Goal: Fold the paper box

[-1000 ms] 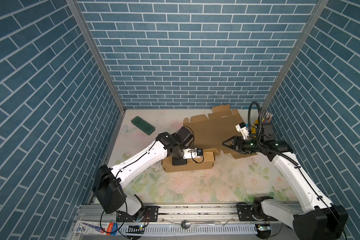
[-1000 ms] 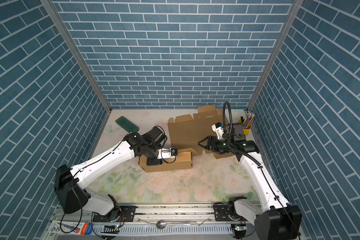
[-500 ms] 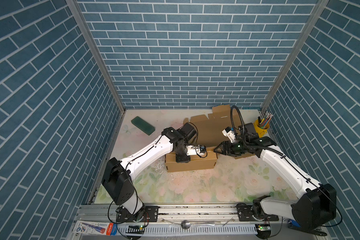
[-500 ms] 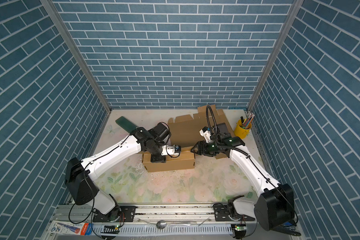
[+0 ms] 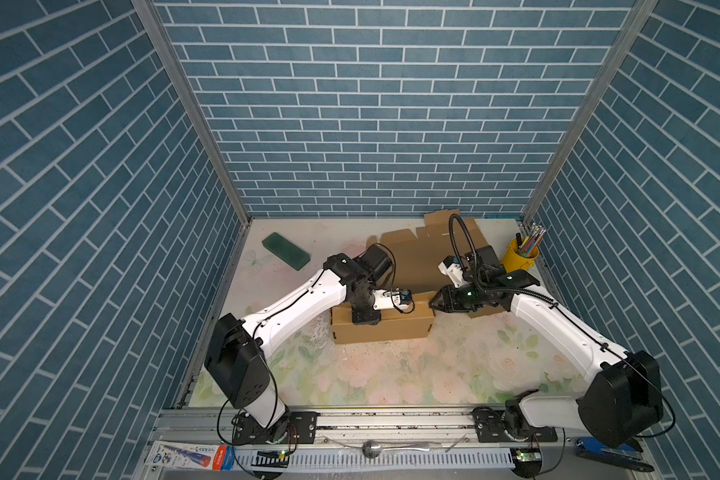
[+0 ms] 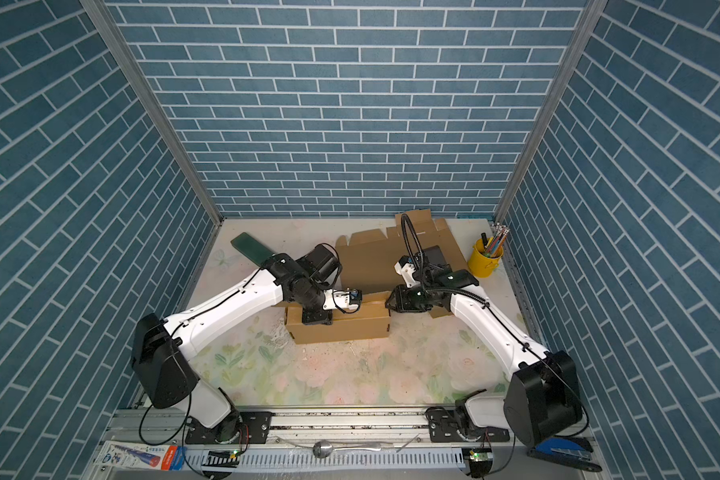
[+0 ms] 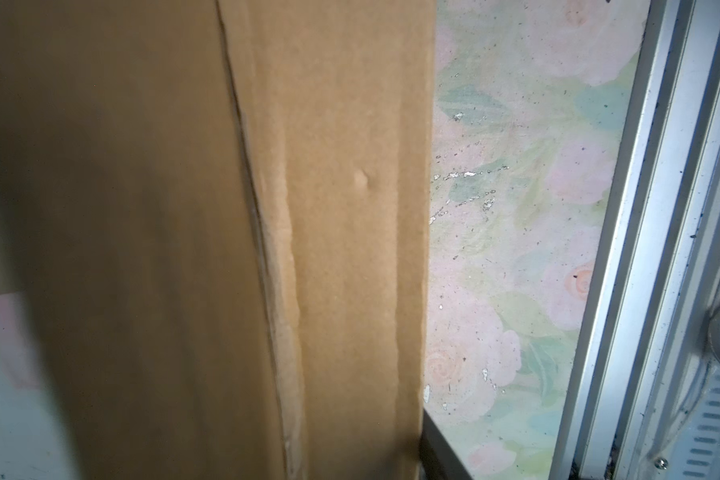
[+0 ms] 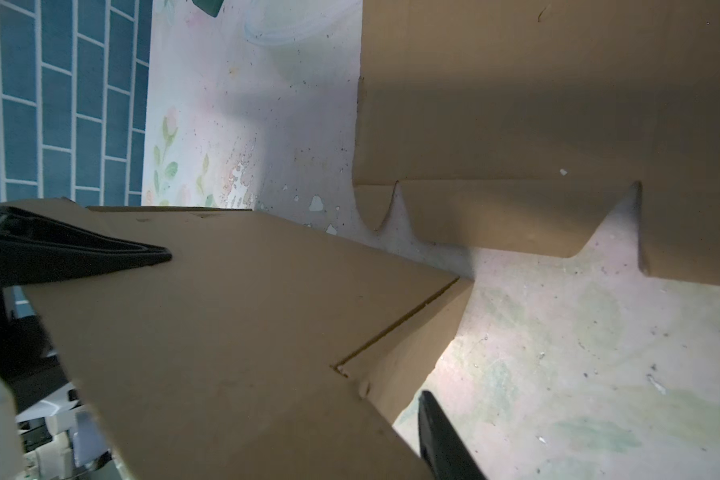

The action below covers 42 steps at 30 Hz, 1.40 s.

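One brown box (image 5: 391, 329) sits in the middle of the counter (image 5: 391, 376), half folded. My two left fingers (image 5: 365, 318) straddle its front wall. My two right fingers (image 8: 100, 249) sit around one side flap (image 8: 225, 332); I cannot tell if they squeeze. One green block (image 5: 285, 250) and one yellow cup (image 5: 515, 261) are at the back.

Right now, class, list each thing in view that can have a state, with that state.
paper box, partly folded: walls raised, lid not closed.
left gripper, astride the front wall; grip unclear.
right gripper, astride an end flap; grip unclear.
yellow cup, upright, holding pencils.
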Available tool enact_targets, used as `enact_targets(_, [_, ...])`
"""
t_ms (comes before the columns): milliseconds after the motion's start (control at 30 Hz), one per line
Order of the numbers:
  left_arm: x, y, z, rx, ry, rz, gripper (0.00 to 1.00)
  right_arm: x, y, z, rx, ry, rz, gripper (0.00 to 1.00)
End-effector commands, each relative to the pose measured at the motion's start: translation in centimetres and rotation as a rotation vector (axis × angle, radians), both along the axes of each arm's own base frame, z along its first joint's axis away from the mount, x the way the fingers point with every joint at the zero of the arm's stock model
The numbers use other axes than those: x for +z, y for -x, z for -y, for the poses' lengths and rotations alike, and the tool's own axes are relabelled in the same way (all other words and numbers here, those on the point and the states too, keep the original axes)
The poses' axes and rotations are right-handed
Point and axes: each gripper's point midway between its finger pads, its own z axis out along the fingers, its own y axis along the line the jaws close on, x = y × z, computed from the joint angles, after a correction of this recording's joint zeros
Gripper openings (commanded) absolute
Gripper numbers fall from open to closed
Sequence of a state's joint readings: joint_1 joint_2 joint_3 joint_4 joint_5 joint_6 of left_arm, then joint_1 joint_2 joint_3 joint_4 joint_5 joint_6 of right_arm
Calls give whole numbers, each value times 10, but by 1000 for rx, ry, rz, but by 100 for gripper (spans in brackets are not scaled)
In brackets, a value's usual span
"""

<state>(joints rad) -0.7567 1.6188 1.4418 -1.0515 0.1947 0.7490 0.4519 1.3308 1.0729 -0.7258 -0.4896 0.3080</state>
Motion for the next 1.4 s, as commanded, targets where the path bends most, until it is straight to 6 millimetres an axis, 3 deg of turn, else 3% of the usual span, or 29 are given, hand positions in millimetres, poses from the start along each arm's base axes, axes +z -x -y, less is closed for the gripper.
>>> enact_targets(0, [-27, 6, -4, -3, -49, -81, 44, 15, 4, 16, 66, 113, 79, 49])
enact_targets(133, [-29, 4, -4, -1, -44, -80, 44, 36, 1, 25, 119, 184, 160, 53])
enact_targets(367, [-33, 4, -2, -1, -40, -91, 43, 37, -3, 20, 233, 315, 214, 53])
enact_targets(600, [-33, 3, -1, -1, -35, -93, 43, 35, -7, 10, 302, 360, 226, 39])
enact_targets(800, [-34, 3, -1, -2, -32, -94, 42, 35, -4, 3, 321, 358, 218, 21])
enact_targets(1067, [-35, 2, 1, -2, -28, -97, 41, 39, 2, -1, 305, 355, 204, 20])
enact_targets(1367, [-35, 2, 0, 0, -29, -97, 40, 37, 2, -4, 258, 353, 167, 4])
